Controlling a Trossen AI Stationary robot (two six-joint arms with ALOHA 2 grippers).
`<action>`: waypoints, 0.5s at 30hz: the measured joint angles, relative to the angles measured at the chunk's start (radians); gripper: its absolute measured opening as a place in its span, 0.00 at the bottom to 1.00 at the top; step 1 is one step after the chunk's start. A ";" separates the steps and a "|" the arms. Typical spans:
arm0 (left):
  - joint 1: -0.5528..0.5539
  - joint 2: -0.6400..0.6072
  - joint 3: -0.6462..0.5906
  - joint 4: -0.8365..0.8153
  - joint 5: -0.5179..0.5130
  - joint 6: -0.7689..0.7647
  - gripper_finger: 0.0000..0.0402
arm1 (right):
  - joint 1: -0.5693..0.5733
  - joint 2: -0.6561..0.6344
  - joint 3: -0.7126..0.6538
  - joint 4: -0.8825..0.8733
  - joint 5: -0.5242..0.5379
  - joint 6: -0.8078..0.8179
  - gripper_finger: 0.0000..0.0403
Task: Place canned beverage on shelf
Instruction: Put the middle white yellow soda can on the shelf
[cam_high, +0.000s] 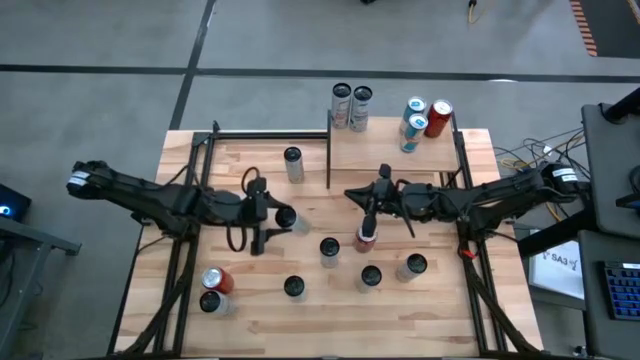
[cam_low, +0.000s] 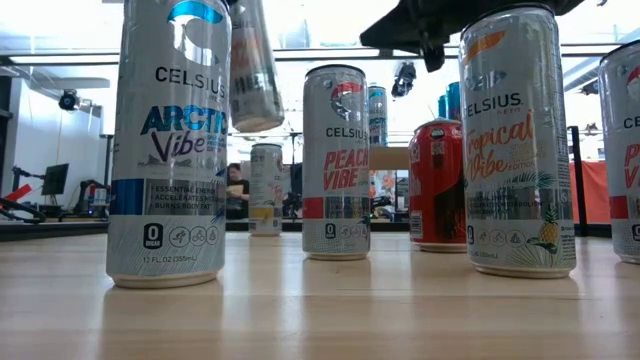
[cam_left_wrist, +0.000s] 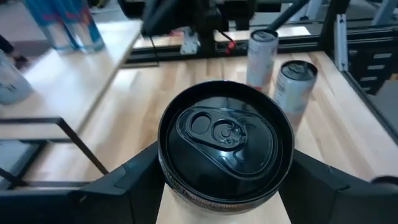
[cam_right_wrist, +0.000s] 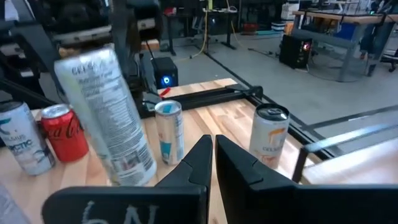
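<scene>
Can (cam_high: 287, 220) sits clamped in my left claw (cam_high: 283, 222), left of the table's middle, short of the shelf (cam_high: 385, 150); the left arm reaches in flat from the left edge. My right claw (cam_high: 368, 226) hangs over a red can (cam_high: 366, 239), arm stretched in from the right.

From table height, the held can (cam_low: 252, 70) hangs tilted above the standing cans, clear of the wood.

Left wrist: both fingers (cam_left_wrist: 124, 177) press the can's (cam_left_wrist: 225, 146) sides, its black top facing me.

Right wrist: the fingers (cam_right_wrist: 198, 163) are together, gripping nothing.
</scene>
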 joint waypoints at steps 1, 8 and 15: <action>0.003 0.001 0.008 -0.003 -0.005 0.009 0.60 | 0.000 0.015 0.011 -0.001 -0.001 -0.009 0.03; 0.043 0.027 0.060 -0.006 -0.011 0.043 0.60 | 0.000 0.131 0.120 -0.010 -0.008 -0.037 0.03; 0.068 0.027 0.066 -0.013 -0.012 0.038 0.60 | 0.000 0.181 0.233 -0.153 -0.003 -0.027 0.05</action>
